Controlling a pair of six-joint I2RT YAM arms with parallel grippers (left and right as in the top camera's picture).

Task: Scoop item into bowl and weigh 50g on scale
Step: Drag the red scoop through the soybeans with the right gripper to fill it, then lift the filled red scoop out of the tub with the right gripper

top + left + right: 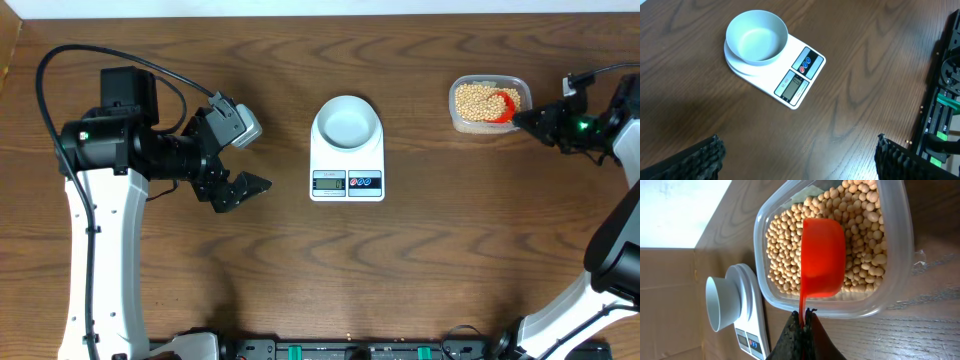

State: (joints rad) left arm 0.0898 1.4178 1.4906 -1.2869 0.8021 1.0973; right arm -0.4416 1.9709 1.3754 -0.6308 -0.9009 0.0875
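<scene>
The right tool (802,317) is clamped tight on the handle of a red scoop (823,255) resting on the beans (782,245) in the clear tub (865,309), at 2 o'clock from the scale (347,182). The bowl (346,122) sits on the scale's 12 o'clock end. At 9 o'clock, the left tool (248,155) gapes wide, holding nothing

Beige-yellow beans (860,255); orange-red scoop (822,255); pale bluish-white bowl (346,122); white scale (322,160); brown wood-grain table (450,250).
</scene>
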